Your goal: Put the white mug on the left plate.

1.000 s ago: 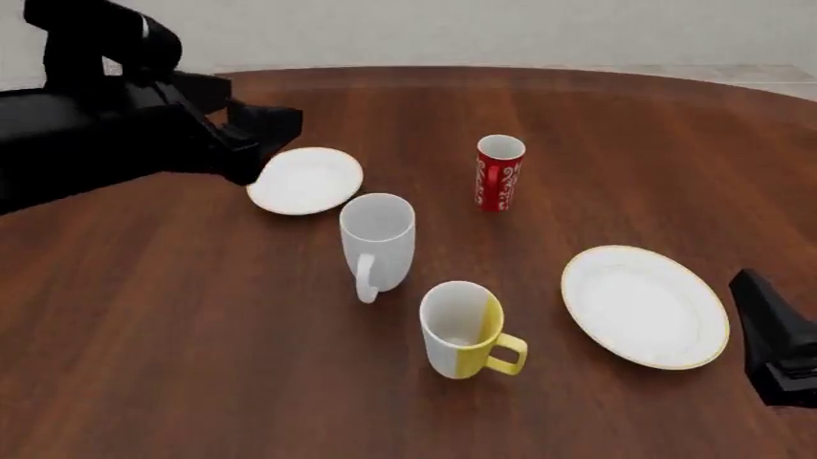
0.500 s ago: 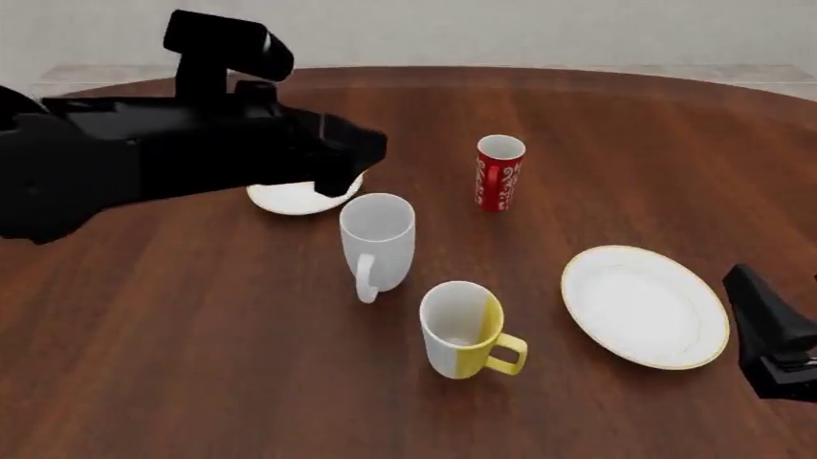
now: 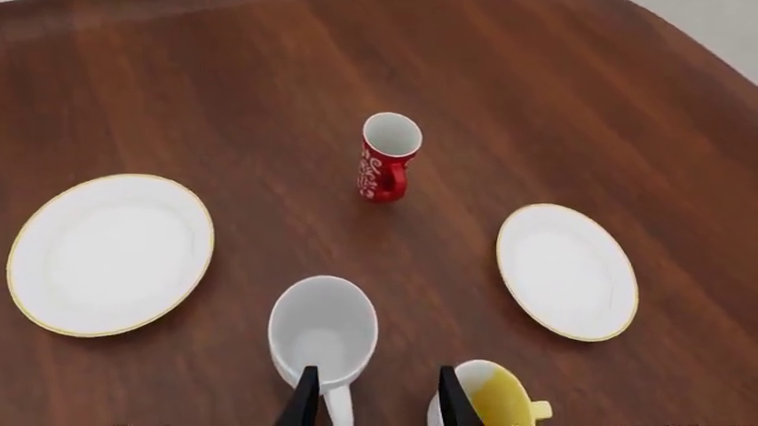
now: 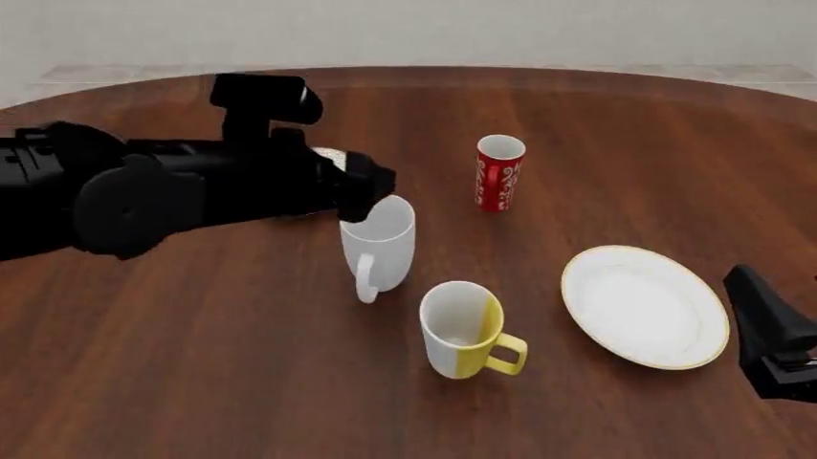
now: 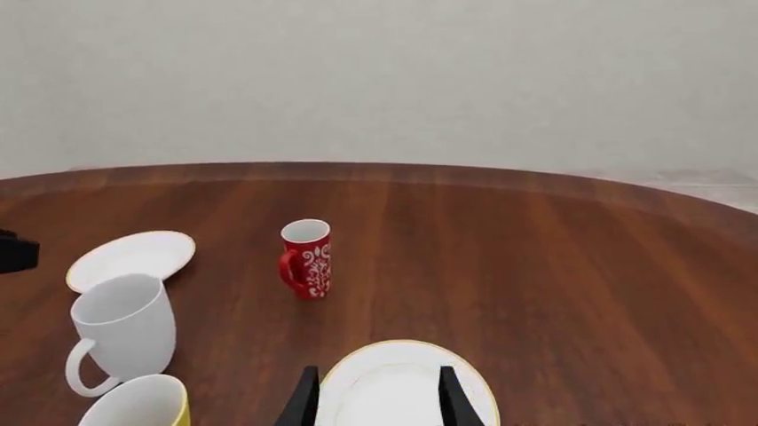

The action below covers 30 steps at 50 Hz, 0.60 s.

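Front view: your left gripper [image 4: 362,191] sits left of center in the frame, at the far rim of the white mug [image 4: 377,239]. The left arm [image 4: 153,191] stretches across the upper left and hides nearly all of the left plate [image 4: 329,153]; only a sliver of its rim shows above the arm.

The mug stands upright on the table [image 4: 191,335] at frame center, mouth up, handle toward the bottom of the frame. No finger touches it in any view.

Left wrist view: two fingertips [image 3: 305,399] show at the bottom edge, spread apart with nothing between them. The mug [image 3: 322,333] lies just beyond, offset toward one finger. The small plate [image 3: 566,271] is in full view there and bare.

Your right gripper [image 4: 782,349] rests at the lower right edge of the front view, beside the large plate [image 4: 645,306]. Right wrist view: its fingers [image 5: 305,399] are parted and hold nothing.

A yellow mug [image 4: 462,330] stands below and right of the white mug, close but apart. A red cup [image 4: 499,172] stands upright in the upper center.
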Tool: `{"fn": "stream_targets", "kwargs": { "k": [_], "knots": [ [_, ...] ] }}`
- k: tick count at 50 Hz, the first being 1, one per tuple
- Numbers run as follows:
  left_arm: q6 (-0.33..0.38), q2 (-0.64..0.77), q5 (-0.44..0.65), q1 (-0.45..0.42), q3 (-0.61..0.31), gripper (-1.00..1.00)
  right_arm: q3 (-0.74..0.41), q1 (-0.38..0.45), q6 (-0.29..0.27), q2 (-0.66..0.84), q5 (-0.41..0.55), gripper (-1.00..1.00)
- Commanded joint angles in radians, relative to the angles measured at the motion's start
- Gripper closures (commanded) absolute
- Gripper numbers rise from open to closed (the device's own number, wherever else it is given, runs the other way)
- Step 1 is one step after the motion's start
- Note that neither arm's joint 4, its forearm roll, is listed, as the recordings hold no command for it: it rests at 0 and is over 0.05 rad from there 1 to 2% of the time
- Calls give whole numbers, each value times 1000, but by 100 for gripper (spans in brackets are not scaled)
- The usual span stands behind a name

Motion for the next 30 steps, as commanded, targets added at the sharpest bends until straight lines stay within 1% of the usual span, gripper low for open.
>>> {"fn": "stream_targets", "kwargs": {
  "k": [1, 15, 18, 19, 25, 26, 30],
  "knots": [
    [-25, 31, -26, -5, 26, -100, 0, 1, 3, -4, 5, -100],
    [-38, 43, -34, 13, 46, -100, 0, 4, 5, -14, 18, -100],
    [-40, 44, -36, 22, 52, -100, 0, 6, 6, -3, 9, -100],
    [-41, 39, -36, 48, 64, -100, 0, 7, 5, 4, 3, -100],
    [-42, 49, -44, 55, 68, -100, 0, 10, 4, 11, -2, -100],
    [-38, 48, -47, 71, 73, -100, 0, 12, 4, 15, -7, -100],
    [-55, 68, -57, 82, 76, -100, 0, 15, 3, 39, -29, -100]
  ]
}}
